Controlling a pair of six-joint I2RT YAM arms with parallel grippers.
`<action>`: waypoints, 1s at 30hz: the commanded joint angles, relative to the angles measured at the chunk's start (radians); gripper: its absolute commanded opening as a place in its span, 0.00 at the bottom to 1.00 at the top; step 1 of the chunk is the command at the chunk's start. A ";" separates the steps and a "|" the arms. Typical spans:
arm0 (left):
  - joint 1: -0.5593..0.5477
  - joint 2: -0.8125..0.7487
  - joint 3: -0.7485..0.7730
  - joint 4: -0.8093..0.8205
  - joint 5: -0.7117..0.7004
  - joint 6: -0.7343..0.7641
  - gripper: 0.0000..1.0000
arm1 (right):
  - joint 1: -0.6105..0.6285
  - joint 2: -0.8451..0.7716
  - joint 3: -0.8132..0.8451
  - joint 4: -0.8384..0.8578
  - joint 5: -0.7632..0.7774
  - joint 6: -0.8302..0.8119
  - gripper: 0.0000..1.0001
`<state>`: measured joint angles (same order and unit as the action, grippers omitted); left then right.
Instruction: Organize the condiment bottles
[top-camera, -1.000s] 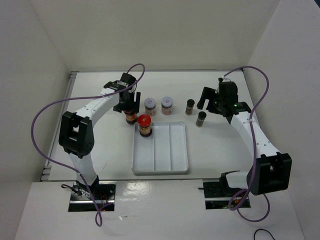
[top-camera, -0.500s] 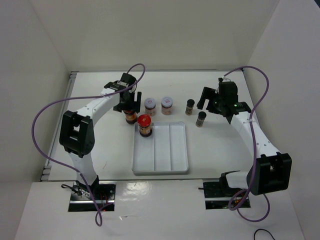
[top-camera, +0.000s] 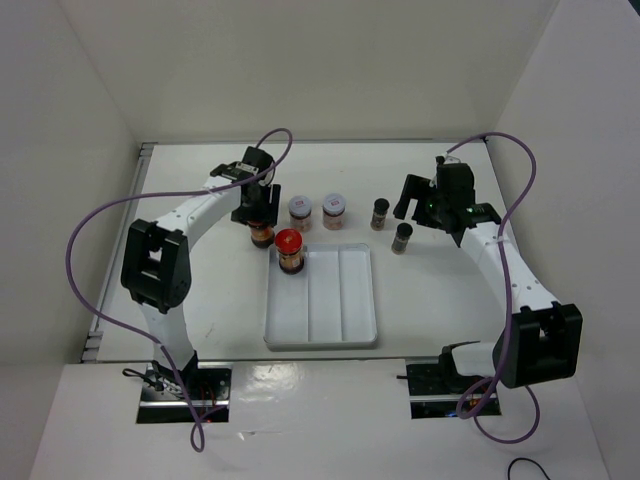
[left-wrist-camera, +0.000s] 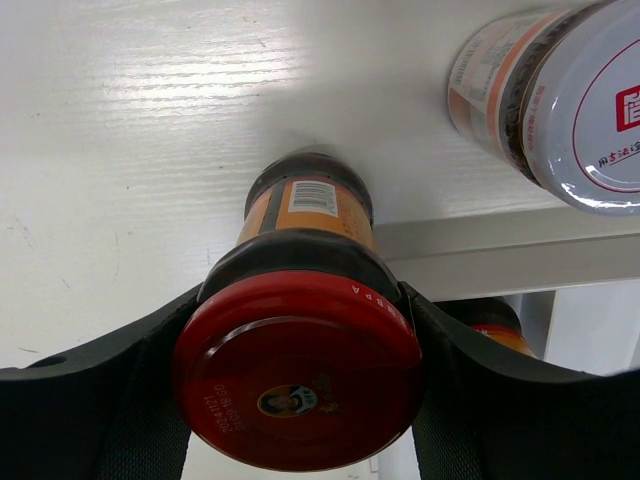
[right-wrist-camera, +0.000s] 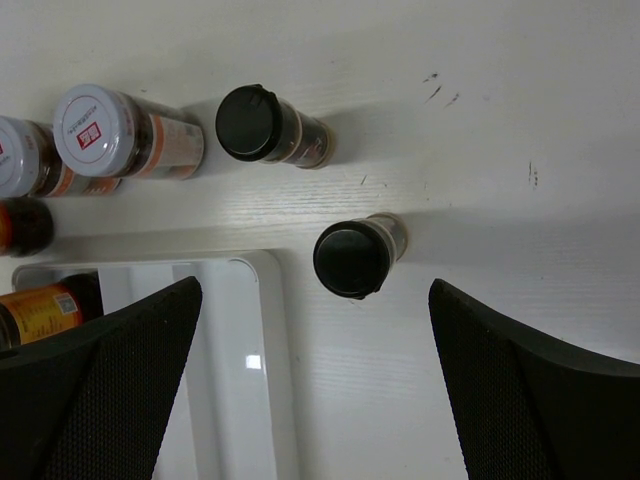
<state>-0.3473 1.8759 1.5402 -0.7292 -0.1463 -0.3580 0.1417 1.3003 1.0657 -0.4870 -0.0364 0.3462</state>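
Observation:
My left gripper (top-camera: 259, 217) is shut on a red-lidded jar (left-wrist-camera: 298, 372) of brown sauce, which stands on the table just beyond the tray's far left corner. A second red-lidded jar (top-camera: 289, 245) stands in the far end of the white tray's (top-camera: 322, 330) left compartment. Two white-lidded jars (top-camera: 300, 209) (top-camera: 334, 207) stand side by side behind the tray. Two black-capped jars (right-wrist-camera: 250, 122) (right-wrist-camera: 352, 260) stand to their right. My right gripper (right-wrist-camera: 315, 400) hangs open above the nearer black-capped jar, holding nothing.
The tray's middle and right compartments hold nothing. White walls close in the table on the left, back and right. Purple cables loop from both arms.
My left gripper's jaws have closed onto the red-lidded jar. Neither arm has visibly shifted, and the right gripper stays open.

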 joint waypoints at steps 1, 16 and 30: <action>0.008 0.019 0.034 0.017 0.004 0.027 0.72 | 0.009 0.004 0.022 0.001 0.012 -0.012 0.99; 0.028 -0.115 0.034 -0.055 -0.055 0.017 0.40 | 0.009 0.004 0.022 0.001 0.012 -0.012 0.99; -0.013 -0.290 0.021 -0.217 -0.028 -0.024 0.38 | 0.009 0.004 0.022 0.001 0.003 -0.012 0.99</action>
<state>-0.3302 1.6604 1.5429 -0.9142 -0.1806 -0.3489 0.1417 1.3003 1.0657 -0.4873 -0.0368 0.3462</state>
